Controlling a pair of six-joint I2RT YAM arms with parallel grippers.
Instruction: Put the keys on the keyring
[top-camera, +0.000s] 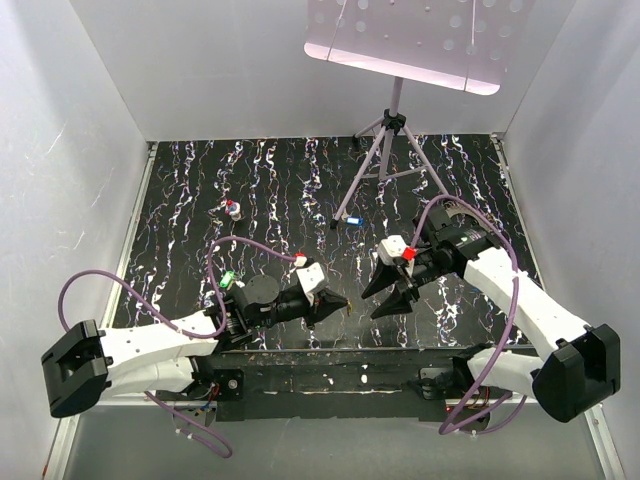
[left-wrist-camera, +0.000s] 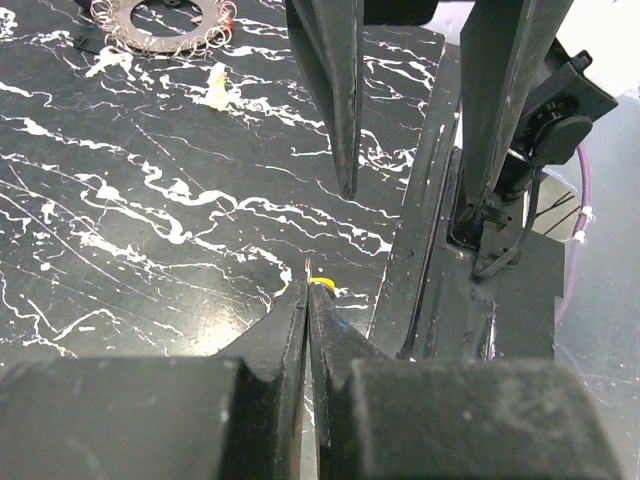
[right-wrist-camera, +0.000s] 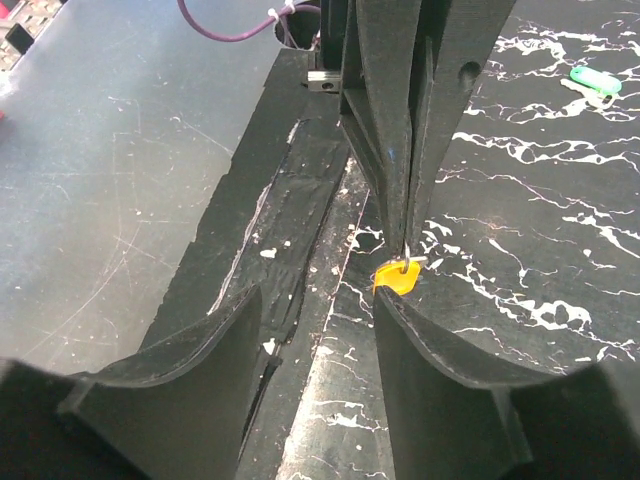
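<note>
The left gripper (left-wrist-camera: 308, 272), jaws closed on the yellow key (right-wrist-camera: 398, 276), leaves its head poking past the tips, likely so the right gripper (right-wrist-camera: 318, 295), jaws open just beside that key, can take it; the keyring (left-wrist-camera: 165, 25) lies well beyond the key.

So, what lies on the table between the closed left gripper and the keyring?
Mostly bare marbled table. In the left wrist view, a small pale scrap lies just before the keyring; the left gripper holds a yellow key.
</note>
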